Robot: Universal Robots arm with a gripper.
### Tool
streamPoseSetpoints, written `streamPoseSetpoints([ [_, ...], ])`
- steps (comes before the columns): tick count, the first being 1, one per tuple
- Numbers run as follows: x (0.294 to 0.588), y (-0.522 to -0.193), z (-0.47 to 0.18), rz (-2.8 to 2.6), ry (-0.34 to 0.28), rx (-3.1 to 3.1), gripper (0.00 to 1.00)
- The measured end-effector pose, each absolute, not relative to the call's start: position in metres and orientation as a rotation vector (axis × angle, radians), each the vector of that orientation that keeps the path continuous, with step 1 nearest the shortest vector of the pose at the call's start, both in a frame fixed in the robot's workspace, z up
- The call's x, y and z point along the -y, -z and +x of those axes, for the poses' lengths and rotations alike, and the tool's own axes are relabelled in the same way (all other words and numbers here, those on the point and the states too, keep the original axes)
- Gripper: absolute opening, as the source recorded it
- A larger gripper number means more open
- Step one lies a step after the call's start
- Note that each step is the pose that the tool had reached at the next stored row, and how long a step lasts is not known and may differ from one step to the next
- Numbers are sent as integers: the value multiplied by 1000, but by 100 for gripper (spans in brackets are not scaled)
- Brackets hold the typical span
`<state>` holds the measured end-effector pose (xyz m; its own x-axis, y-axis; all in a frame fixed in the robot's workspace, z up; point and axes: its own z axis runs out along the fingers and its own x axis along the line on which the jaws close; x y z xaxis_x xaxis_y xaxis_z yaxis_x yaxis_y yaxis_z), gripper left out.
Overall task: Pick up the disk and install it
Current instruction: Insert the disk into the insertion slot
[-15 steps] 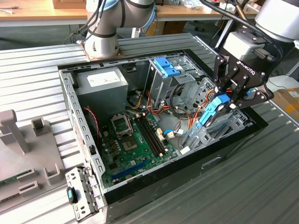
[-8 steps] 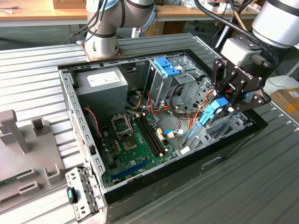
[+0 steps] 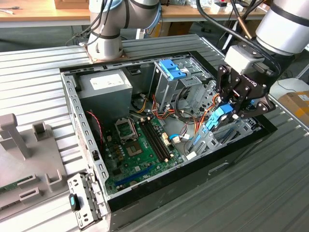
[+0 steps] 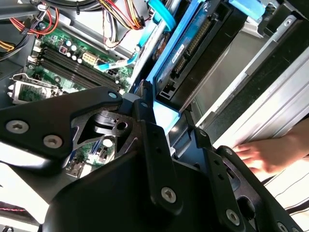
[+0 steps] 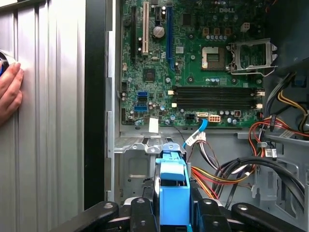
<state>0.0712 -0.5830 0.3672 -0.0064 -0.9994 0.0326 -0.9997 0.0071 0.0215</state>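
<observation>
Blue plastic rails mark the disk (image 3: 218, 117), which is clear of the table and pinched in the gripper (image 3: 231, 110). It hangs tilted just above the metal drive bay (image 3: 228, 135), inside the open computer case (image 3: 77, 111). In the first wrist view the disk's blue end (image 5: 172, 191) sits between the gripper's black fingers (image 5: 141, 212). The bay's grey sheet metal lies directly beneath, and the green motherboard (image 5: 193, 58) lies farther out ahead of the gripper. The pick-up looks done. The install does not, since the disk is not yet seated in the bay. A person's hand (image 5: 9, 92) rests on the ribbed table (image 5: 48, 145), off to the gripper's side and outside the case.
</observation>
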Motion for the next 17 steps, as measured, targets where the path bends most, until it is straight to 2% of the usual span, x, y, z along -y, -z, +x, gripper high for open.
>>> streamPoseSetpoints([
  [17,584,-349,71,2188,-11,2202,37],
])
